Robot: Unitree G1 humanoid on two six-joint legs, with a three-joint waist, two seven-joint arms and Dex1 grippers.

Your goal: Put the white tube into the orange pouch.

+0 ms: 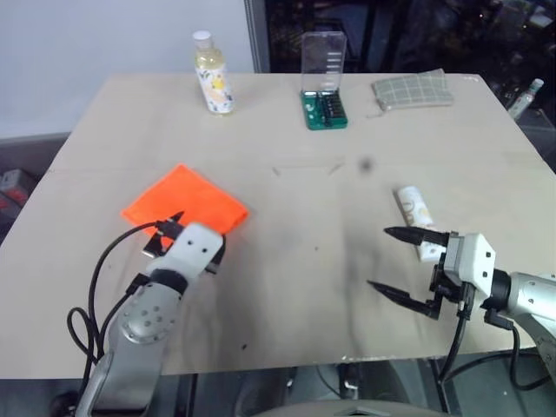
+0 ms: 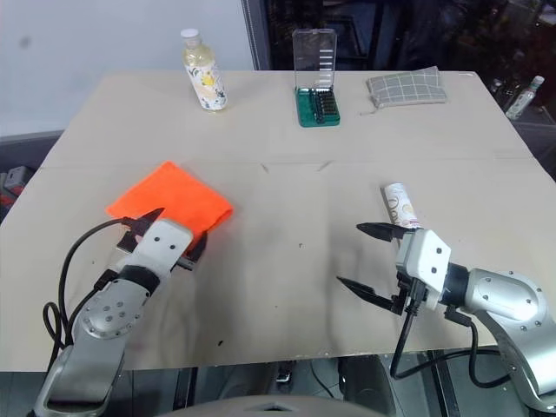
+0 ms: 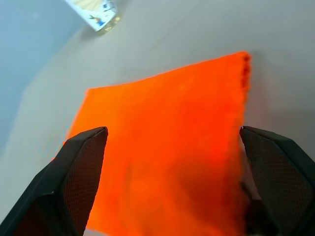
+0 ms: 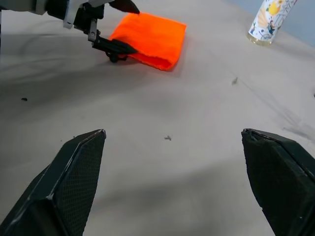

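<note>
A: What is seen nearest on the pale wooden bench?

B: The two pincers are seen there. The left pincer is held with its black fingers spread wide at the near edge of the flat, bright orange square fabric pouch, one finger over the fabric; nothing is gripped. Whether the pouch is touched cannot be told. The right pincer is also spread wide and empty, pointed across the bench toward the pouch side.

A: And where is the thing to be moved?

B: The small white soft squeeze tube with reddish-brown print is lying flat on the bench just beyond and beside the right pincer's upper finger, well apart from the pouch. It is not held by anything.

A: What is found farther back?

B: A clear yellowish bottle with a white cap, a green tool case with an upright clear lid and a folded grey checked cloth are standing along the far edge, apart from the work.

A: How much of the task can be judged as done?

B: None of it, it would seem. The tube has not been picked up, and no opening in the pouch can be made out. The tube is left to be grasped, the pouch to be held open, and the tube to be slid inside.
</note>
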